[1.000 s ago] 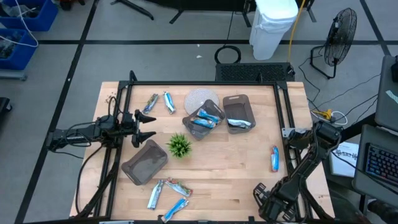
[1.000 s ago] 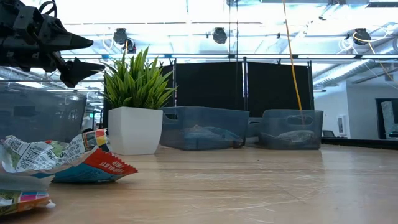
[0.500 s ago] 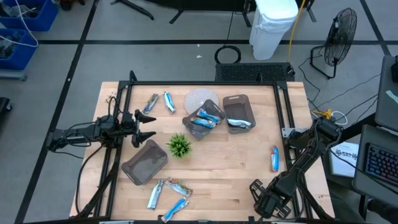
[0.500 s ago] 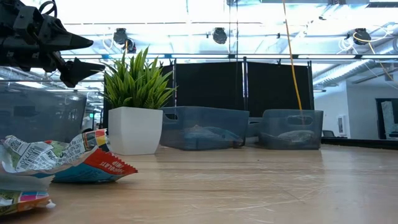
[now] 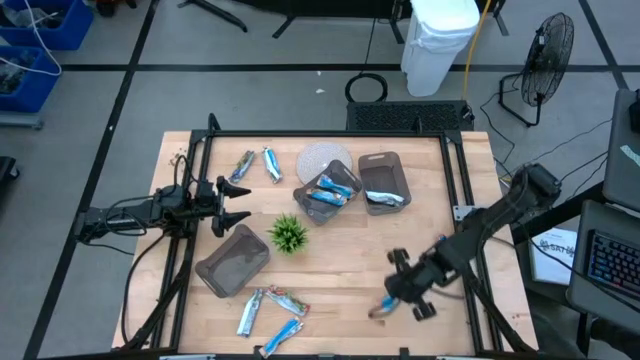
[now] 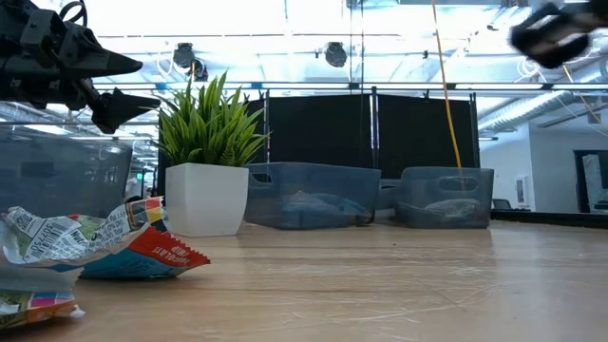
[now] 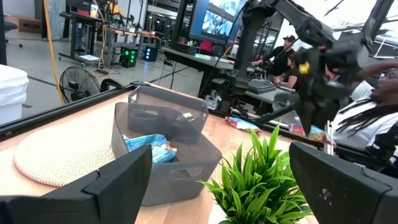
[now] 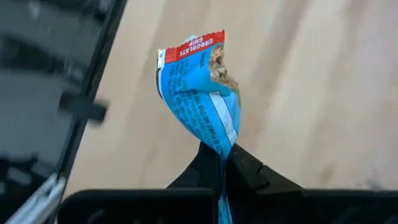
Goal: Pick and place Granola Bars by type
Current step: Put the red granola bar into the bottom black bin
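Wooden desk holds trays (image 5: 383, 180) and scattered bars. Right gripper (image 8: 221, 163), above the desk's near right part, pinches a blue bar (image 8: 202, 87) shut between its fingers. Left gripper (image 5: 232, 203) hangs open near the left edge. Carrying step; next, find the matching tray.

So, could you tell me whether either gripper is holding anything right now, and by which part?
The right gripper pinches a blue granola bar by one end; its red-striped end sticks out free. The left gripper is open and empty.
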Action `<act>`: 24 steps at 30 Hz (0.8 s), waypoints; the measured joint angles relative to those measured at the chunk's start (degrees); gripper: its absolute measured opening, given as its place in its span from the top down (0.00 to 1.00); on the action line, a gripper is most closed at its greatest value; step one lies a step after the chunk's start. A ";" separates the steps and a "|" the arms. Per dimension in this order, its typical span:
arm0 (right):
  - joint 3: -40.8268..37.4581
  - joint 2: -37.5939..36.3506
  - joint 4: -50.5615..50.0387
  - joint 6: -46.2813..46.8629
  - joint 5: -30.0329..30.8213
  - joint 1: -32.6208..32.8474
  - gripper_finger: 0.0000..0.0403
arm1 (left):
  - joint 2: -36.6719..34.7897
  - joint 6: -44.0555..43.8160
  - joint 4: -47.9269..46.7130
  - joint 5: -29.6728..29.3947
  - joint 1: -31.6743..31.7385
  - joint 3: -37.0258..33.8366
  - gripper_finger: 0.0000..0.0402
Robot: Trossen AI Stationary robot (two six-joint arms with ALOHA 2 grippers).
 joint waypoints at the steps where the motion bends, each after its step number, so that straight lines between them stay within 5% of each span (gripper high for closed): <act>1: 0.00 -0.79 0.46 0.01 0.79 -1.41 1.00 | 0.01 0.00 0.01 0.00 0.02 -0.02 0.06; 24: 0.00 -3.42 31.30 -3.39 9.16 -30.30 1.00 | -0.01 -0.23 1.84 -0.17 0.01 -0.02 0.06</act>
